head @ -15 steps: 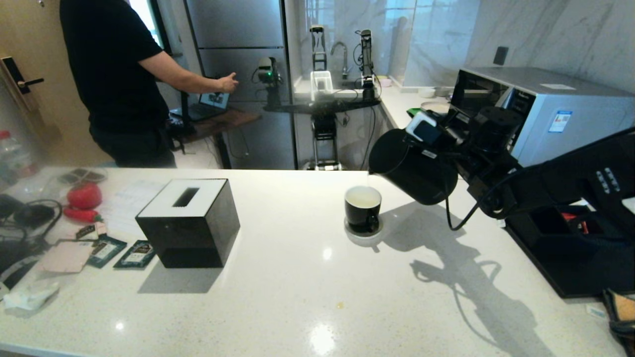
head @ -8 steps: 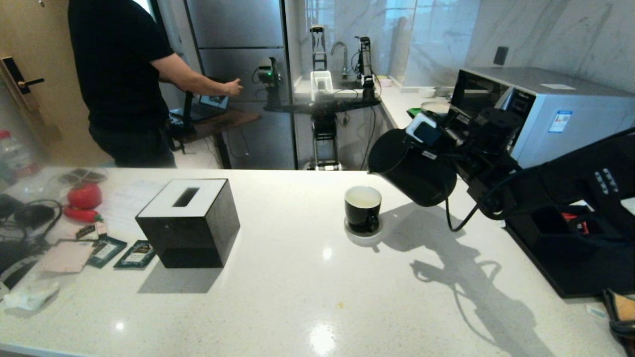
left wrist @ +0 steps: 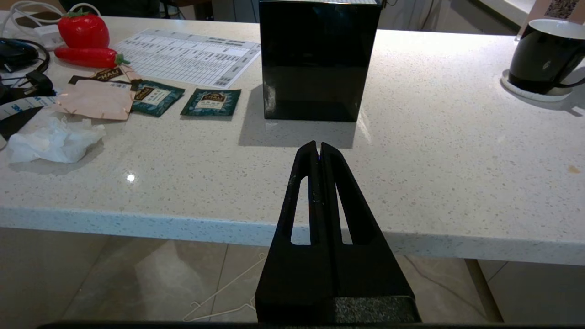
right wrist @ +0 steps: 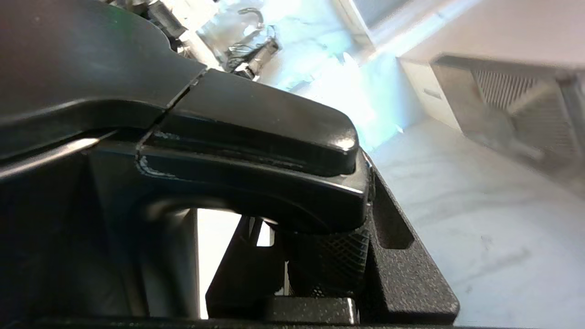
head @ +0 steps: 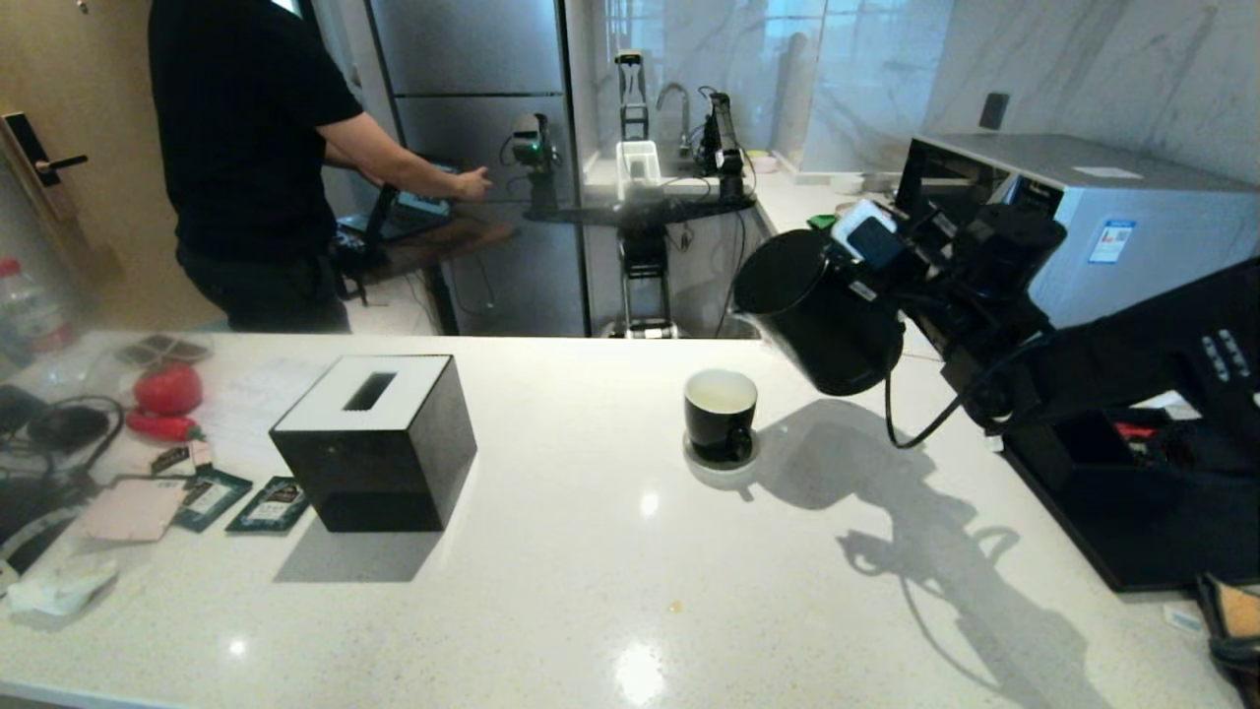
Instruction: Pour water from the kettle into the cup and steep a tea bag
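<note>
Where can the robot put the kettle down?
Bare counter lies between the tissue box and the cup, and along the near edge. The left end is crowded with tea packets, cables and toy vegetables. The right gripper holds the kettle aloft.

This is a home kitchen. A pale stone counter [head: 591, 551] runs before marble-clad walls [head: 1083, 69], with a tall steel fridge [head: 472, 89] at the back, a sink with a tap [head: 674, 98] beside it, and a microwave [head: 1063, 212] on the side counter. A kettle [head: 822, 320], a cup [head: 721, 414] on a saucer [head: 701, 471], tea sachets [left wrist: 211, 101] and a tissue box [head: 374, 443] fit that, while a man [head: 246, 158] at a laptop [head: 418, 209] hints at recording work.
</note>
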{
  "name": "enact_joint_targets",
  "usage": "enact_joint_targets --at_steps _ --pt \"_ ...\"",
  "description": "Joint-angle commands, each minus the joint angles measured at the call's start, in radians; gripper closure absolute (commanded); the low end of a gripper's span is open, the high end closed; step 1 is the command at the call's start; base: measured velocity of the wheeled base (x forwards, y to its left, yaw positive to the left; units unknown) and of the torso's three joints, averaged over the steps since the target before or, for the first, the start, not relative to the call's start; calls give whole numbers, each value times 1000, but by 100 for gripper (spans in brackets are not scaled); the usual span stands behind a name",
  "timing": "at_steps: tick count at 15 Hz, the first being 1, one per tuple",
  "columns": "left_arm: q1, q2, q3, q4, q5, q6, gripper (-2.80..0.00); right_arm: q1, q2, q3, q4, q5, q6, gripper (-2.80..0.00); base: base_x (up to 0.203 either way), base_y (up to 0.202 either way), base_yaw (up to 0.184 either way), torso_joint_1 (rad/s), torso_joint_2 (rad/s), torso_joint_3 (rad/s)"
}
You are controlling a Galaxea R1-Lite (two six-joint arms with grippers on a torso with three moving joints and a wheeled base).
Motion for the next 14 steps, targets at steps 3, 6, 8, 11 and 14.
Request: enact_joint_targets --at_steps 3,6,8,11,14 --pt "0 0 0 -1 0 -1 0 -33 -51 31 10 -6 148 0 0 0 0 0 0 0" --pt "0 1 0 -1 0 -1 0 -81 -90 60 27 -7 275 0 0 0 0 0 0 0" --pt "0 0 0 -1 0 -1 0 -122 -126 86 53 -11 375 0 0 0 0 0 0 0" --pt "0 0 0 -1 0 -1 0 -193 -192 123 96 -9 527 0 0 0 0 0 0 0" --pt "0 0 0 -1 0 -1 0 -259 -257 126 162 -2 656 0 0 0 0 0 0 0"
